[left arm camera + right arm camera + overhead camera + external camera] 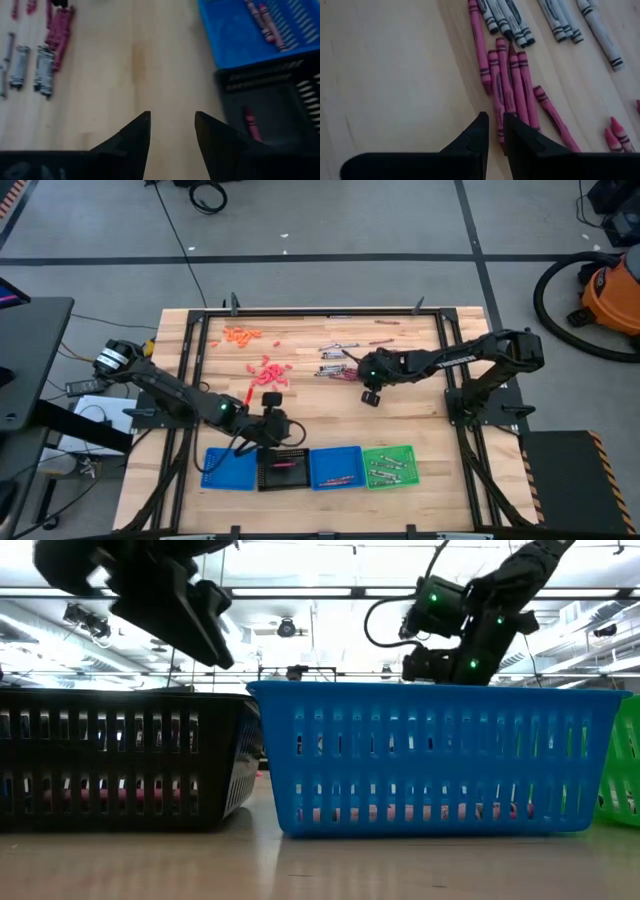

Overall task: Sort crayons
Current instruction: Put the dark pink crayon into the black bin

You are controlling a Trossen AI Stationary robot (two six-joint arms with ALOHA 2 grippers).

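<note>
Pale wooden tabletop (420, 405) in a black frame, on a grey floor with dark tape lines; orange shop vacuum (612, 292) off to the far right.

Along the near edge, from the left: flat square blue plastic tray (229, 468), black slotted tray (283, 457), second blue tray (335, 455), green tray (388, 452), side by side and touching. In the black tray, one magenta crayon (249, 122).

Above the far rim of the black tray, left gripper (172, 117), reaching in from the left side, fingers partly open with only bare wood showing between them, holding nothing.

Farther back on the table, a loose heap of short orange pieces (241, 335), then a scatter of short salmon-red pieces (270, 372) just right of it and nearer.

Right of centre, a row of grey paper-wrapped crayons (335, 352) with a cluster of magenta crayons (512, 82) just beside it.

Over that magenta cluster, right gripper (492, 120), fingers drawn to a narrow slit, nothing pinched in it, tips just above the lying sticks.
</note>
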